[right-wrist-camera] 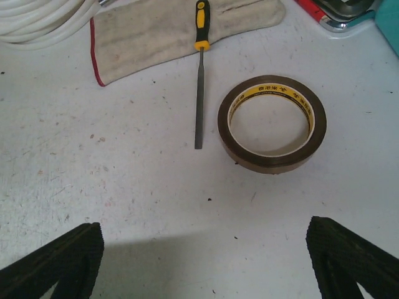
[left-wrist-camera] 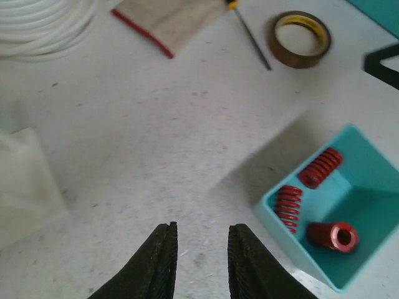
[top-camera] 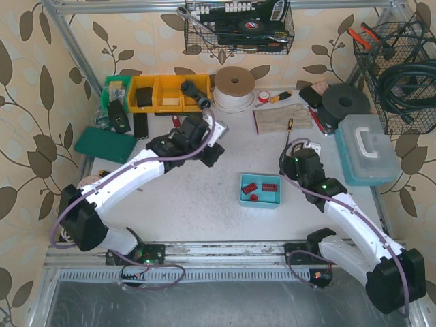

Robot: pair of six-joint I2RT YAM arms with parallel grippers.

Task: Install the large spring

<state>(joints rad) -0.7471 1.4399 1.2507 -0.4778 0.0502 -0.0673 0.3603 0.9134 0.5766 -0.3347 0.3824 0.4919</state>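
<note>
A teal bin (top-camera: 261, 198) near the table's middle holds three red springs. In the left wrist view the bin (left-wrist-camera: 365, 171) is at the right, with two coiled springs (left-wrist-camera: 321, 167) (left-wrist-camera: 288, 207) and a thicker one seen end-on (left-wrist-camera: 332, 237). I cannot tell which is the large one. My left gripper (left-wrist-camera: 202, 233) is open with a narrow gap and empty, above bare table left of the bin; in the top view it (top-camera: 208, 153) is up-left of the bin. My right gripper (right-wrist-camera: 206, 249) is wide open and empty, right of the bin in the top view (top-camera: 294, 155).
A brown tape roll (right-wrist-camera: 272, 123), a yellow-handled file (right-wrist-camera: 199, 81) and a work glove (right-wrist-camera: 174, 28) lie ahead of the right gripper. A white hose coil (top-camera: 234, 88) and yellow bins (top-camera: 167, 92) stand at the back. A teal toolbox (top-camera: 368, 150) is at the right. A pale white object (left-wrist-camera: 25, 187) lies left of the left gripper.
</note>
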